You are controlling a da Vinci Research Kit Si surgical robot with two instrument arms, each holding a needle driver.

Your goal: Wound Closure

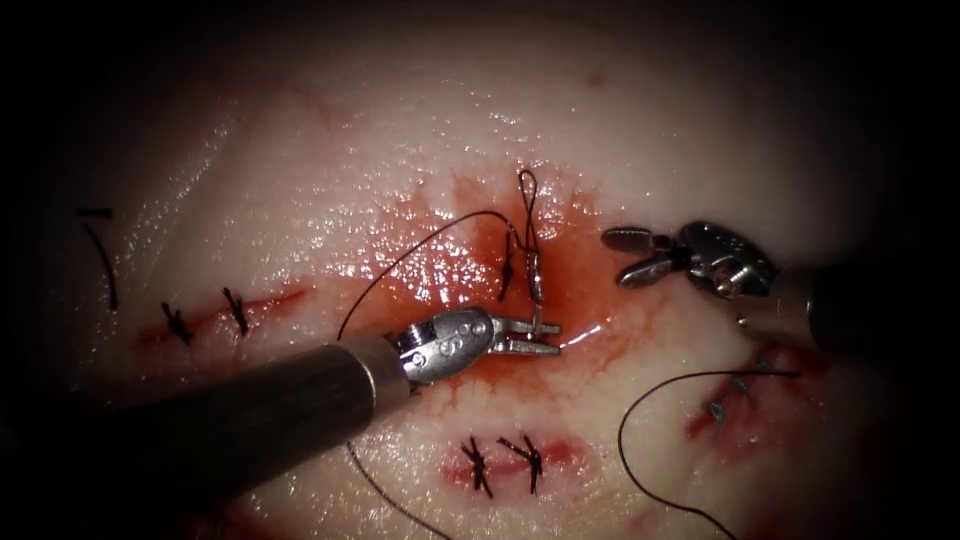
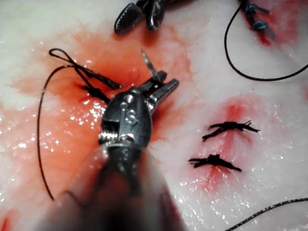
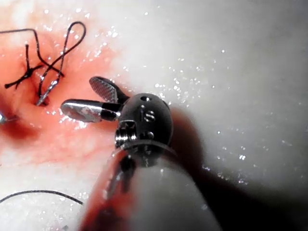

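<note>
The tissue (image 1: 400,130) has a short cut (image 1: 545,285) at its middle, lying in red fluid. My left tool (image 1: 540,340) comes in from the lower left, and its jaws are shut on the needle (image 1: 536,292) close to one end. The needle stands along the cut above the jaws; I cannot tell whether it is in the tissue. The left wrist view shows the same jaws (image 2: 163,87) with a short piece of needle (image 2: 147,62) beyond them. Thread (image 1: 400,262) forms a small loop (image 1: 527,185) above the needle. My right tool (image 1: 625,255) (image 3: 84,98) is open and holds nothing, right of the cut.
Stitched cuts lie at the left (image 1: 205,318), at the bottom (image 1: 505,462) and at the lower right (image 1: 735,400). A long loose thread (image 1: 640,410) curves across the lower right. A cut end of thread (image 1: 105,260) lies at the far left.
</note>
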